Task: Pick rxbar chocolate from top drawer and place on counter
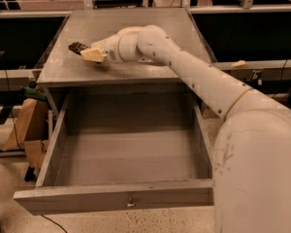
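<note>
The rxbar chocolate [77,47] is a small dark bar sticking out of my gripper's cream fingertips. My gripper [88,53] is opening around it, low over the left part of the grey counter [145,28]; I cannot tell whether the bar touches the surface. The top drawer [111,198] is pulled fully out below the counter. Its inside shows nothing in it, and a small metal knob [130,203] sits at the centre of its front panel. My white arm [199,76] reaches in from the lower right across the counter.
A brown cardboard box [26,125] and a green item stand on the floor left of the cabinet. Dark desks flank the cabinet on both sides. My arm's large white body [259,174] fills the lower right, next to the drawer's right corner.
</note>
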`<state>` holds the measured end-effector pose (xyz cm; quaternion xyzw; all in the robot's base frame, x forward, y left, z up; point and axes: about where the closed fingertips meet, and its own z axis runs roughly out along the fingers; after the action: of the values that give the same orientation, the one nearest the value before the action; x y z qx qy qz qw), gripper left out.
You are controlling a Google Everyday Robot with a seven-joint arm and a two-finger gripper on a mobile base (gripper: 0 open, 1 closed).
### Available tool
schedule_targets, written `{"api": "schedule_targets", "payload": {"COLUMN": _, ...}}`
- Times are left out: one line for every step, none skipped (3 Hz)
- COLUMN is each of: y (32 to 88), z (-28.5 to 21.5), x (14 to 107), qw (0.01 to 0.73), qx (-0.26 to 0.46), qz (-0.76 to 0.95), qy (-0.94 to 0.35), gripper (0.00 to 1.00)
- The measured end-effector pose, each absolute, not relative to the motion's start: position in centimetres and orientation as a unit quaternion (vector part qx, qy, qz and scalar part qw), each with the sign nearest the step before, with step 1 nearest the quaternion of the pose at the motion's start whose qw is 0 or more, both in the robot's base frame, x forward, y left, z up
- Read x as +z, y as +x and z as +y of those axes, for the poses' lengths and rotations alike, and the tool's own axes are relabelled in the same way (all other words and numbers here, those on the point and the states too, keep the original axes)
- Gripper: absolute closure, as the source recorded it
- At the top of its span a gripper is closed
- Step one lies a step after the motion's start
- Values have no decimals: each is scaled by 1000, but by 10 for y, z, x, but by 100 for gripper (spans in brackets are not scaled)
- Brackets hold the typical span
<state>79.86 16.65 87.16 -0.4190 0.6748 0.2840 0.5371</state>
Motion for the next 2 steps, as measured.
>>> {"api": "schedule_targets", "payload": {"y": 803, "z": 177, "x": 866, "qw": 536, "qx": 286, "qz": 684, "qy": -404, "gripper": 58}}
{"api": "schedule_targets", "payload": {"y": 802, "z": 177, "x": 863, "qw": 534, "qx": 278, "qz": 696, "qy": -392, "gripper": 35}}
